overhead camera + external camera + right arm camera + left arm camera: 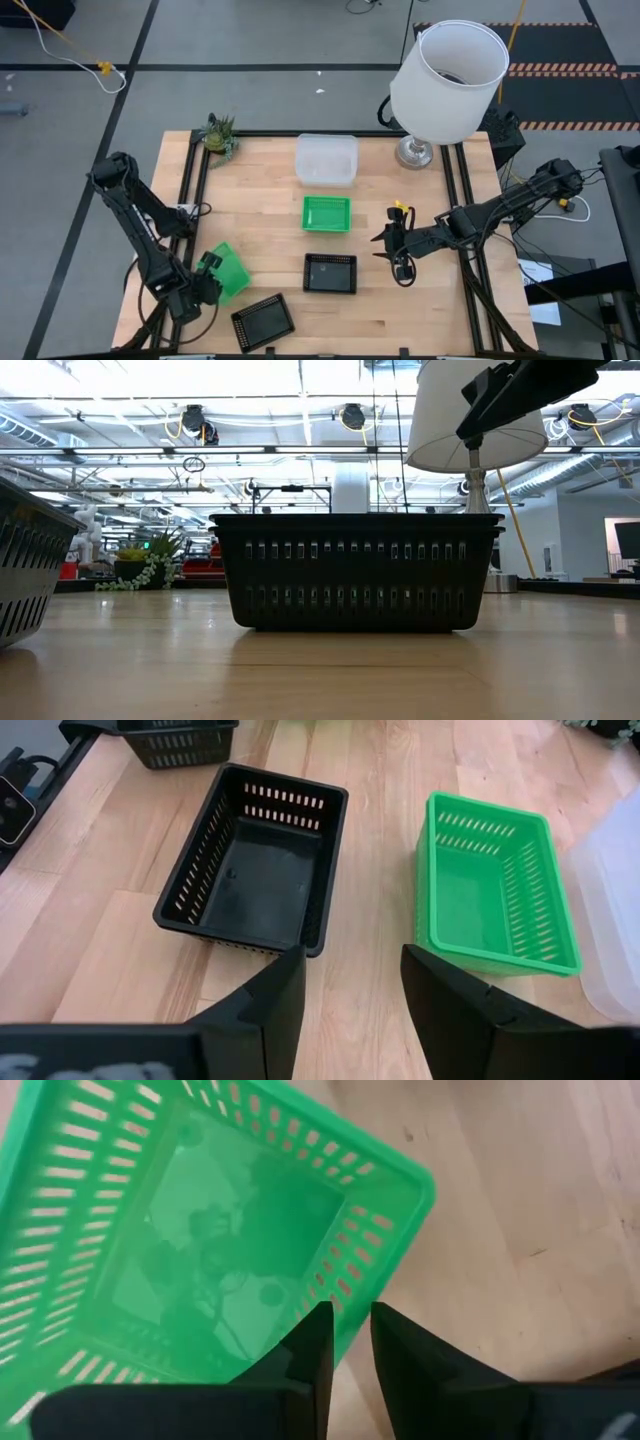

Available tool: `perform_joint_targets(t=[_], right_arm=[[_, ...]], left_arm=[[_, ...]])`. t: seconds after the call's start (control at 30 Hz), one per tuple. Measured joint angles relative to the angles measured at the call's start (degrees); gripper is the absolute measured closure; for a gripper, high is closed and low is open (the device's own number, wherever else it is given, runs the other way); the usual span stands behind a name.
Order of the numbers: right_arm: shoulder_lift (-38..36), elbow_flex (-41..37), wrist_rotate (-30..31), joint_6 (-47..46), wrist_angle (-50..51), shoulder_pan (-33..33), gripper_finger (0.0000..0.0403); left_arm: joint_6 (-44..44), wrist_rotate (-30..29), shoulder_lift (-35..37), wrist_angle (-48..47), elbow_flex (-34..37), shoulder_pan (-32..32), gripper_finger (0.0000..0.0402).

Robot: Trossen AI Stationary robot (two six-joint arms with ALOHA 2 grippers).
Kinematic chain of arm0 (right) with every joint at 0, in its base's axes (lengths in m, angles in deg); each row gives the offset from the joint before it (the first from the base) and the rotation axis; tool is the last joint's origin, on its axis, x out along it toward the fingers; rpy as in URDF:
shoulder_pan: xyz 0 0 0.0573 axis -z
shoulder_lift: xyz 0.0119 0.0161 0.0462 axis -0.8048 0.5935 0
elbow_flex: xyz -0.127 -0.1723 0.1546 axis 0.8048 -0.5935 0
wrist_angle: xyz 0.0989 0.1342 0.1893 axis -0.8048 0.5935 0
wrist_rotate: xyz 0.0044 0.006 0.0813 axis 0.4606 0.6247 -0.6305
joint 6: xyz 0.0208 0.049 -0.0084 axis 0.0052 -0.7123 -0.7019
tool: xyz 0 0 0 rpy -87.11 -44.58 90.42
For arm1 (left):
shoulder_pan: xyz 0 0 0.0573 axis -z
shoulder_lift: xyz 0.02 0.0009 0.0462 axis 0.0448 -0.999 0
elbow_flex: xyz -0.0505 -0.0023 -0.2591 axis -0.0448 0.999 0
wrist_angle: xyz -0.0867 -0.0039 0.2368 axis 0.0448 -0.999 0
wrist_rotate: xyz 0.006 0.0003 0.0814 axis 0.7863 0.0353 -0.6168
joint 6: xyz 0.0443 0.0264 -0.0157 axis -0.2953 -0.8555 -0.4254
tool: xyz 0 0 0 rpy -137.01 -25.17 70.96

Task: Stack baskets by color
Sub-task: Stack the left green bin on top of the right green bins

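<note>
**Now the left jaws pinch a green basket at the worktop's front left**

Starting at the left, the left gripper (205, 283) is low at the front-left part of the worktop (420, 300). Its jaws are clenched on the wall of a tilted green basket (228, 270); the left wrist view shows the 2 fingers (310, 1355) closed over the rim at one corner. Just beside it, toward the front edge, 1 black basket (263, 321) lies turned at an angle.

Near the middle, 3 things stand in a row from back to front: a clear basket stack (326, 159), a second green basket (327, 213) and a second black basket (330, 272), all upright and apart from each other. How many clear baskets are in the stack, I cannot tell.

At the right, the right gripper (396, 244) hovers beside the middle black basket, with jaws released and holding nothing. Behind it, at the back-right corner, stands a white lamp (447, 70). A small plant (219, 133) is at the back-left corner.
</note>
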Motion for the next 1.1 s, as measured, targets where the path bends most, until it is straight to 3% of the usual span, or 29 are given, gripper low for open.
perform_joint_targets(t=[0.3,0.67,0.8,1.1], right_arm=[[0.0,0.01,-0.01,0.01,0.02,0.0,0.0243],[0.04,-2.08,0.02,0.02,0.02,0.04,0.0243],[0.04,-2.14,0.02,0.02,-0.04,0.04,0.0243],[0.04,-2.16,0.04,0.02,-0.07,0.04,0.0243]], left_arm=[[0.16,-0.55,0.04,-1.14,0.0,0.07,0.0325],[-3.81,-1.34,0.04,-3.6,0.0,0.95,0.0245],[-6.11,-4.49,0.04,-3.76,0.0,0.94,0.027],[-7.44,-4.76,0.0,-3.4,0.04,0.7,0.038]])
